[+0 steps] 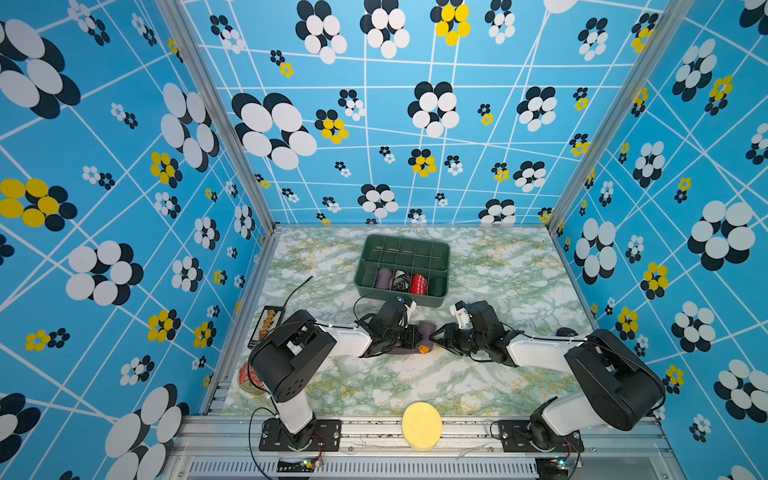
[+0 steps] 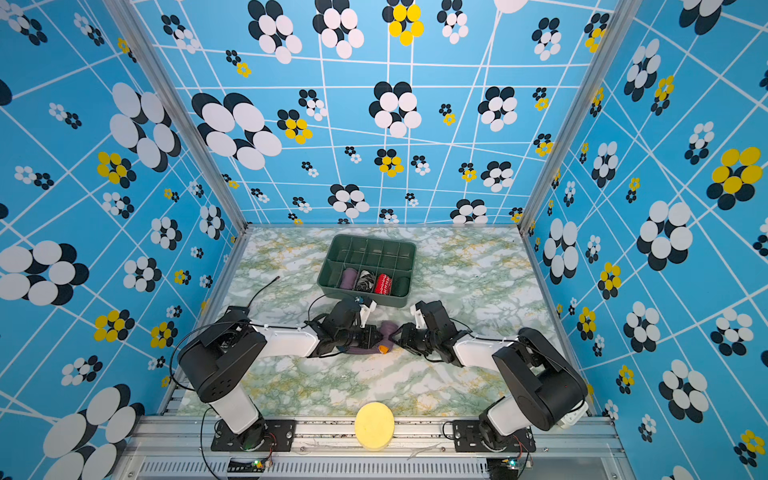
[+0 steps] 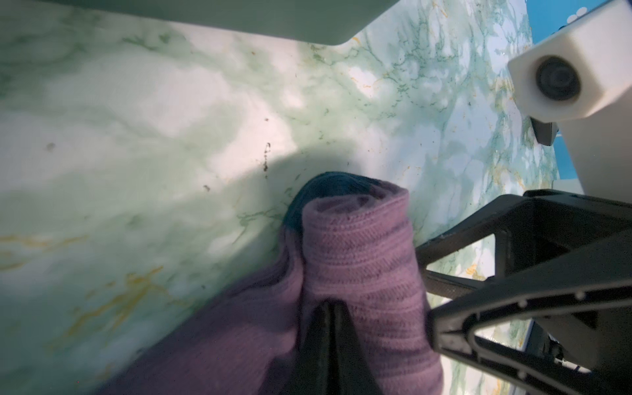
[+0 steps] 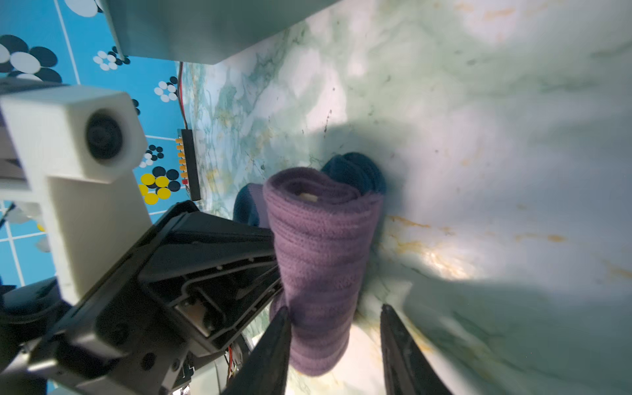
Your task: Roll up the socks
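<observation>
The socks (image 1: 424, 332) are found just below the ctr of both top views, on the marble table (image 1: 374, 386), near the front wall of the green bin (image 1: 360, 266). They are wound into a thick purple roll. An orange cuff end (image 1: 423, 349) is seen at the lower edge of the roll, and a flat purple part is spread out to the lower left of it, half hidden under the left arm.

The roll is met from both sides. The left gripper (image 1: 417, 337) is placed at its left side and the right gripper (image 1: 435, 337) at its right side, so the socks lie between the two.

In the left wrist view the left gripper (image 3: 328, 309) is seen closed, i.e. its two fingers are pressed together w/ a fold of the socks (image 3: 359, 260) pinched between them, at the seam between roll and flat part. A dark blue toe or heel part is seen at the far end of the roll.

In the right wrist view the right gripper (image 4: 334, 307) is seen open. The near end of the socks (image 4: 321, 260) is placed between its fingers. One finger (image 4: 278, 338) is touching the side of the roll; the other finger (image 4: 396, 342) is kept apart from it, w/ bare table between.

Inside the bin, four bundles (purple, black-and-white, red, dark green) are stood in the front row.
</observation>
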You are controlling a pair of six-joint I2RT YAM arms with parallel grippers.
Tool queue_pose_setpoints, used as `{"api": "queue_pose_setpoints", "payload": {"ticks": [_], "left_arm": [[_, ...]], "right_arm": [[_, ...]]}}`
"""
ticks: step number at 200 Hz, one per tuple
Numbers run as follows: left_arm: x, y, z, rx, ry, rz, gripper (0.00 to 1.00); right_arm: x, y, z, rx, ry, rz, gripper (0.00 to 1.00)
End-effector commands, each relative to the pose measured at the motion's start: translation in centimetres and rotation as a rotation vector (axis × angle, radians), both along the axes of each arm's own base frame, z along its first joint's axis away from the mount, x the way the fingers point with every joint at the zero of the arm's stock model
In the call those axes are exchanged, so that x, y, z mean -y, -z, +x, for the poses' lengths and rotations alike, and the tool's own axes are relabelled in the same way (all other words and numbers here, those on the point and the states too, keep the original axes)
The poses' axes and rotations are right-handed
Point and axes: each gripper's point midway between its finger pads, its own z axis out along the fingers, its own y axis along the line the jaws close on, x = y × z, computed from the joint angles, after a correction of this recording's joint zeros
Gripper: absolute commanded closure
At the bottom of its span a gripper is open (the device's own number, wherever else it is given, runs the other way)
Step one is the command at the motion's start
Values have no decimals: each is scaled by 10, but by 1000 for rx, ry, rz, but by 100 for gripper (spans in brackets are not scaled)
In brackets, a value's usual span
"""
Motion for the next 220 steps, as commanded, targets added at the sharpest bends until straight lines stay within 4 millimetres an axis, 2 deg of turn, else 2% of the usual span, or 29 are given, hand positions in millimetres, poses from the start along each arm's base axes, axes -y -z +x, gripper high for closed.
{"api": "queue_pose_setpoints", "payload": {"ticks": [1,102,181,220], "left_arm": [[-30,51,-30,-152,-9,149,90],[-26,51,-28,-158,-6,142,90],[-23,53,-27,-161,3,143,90],[-22,55,-28,-165,7,143,90]], "right_arm": [[-5,-5,3,9,4,57,56],[-8,4,1,-9,11,76,59],[-24,8,-4,-7,-42,-8,61],[-29,6,-2,5,-64,-51,70]]}}
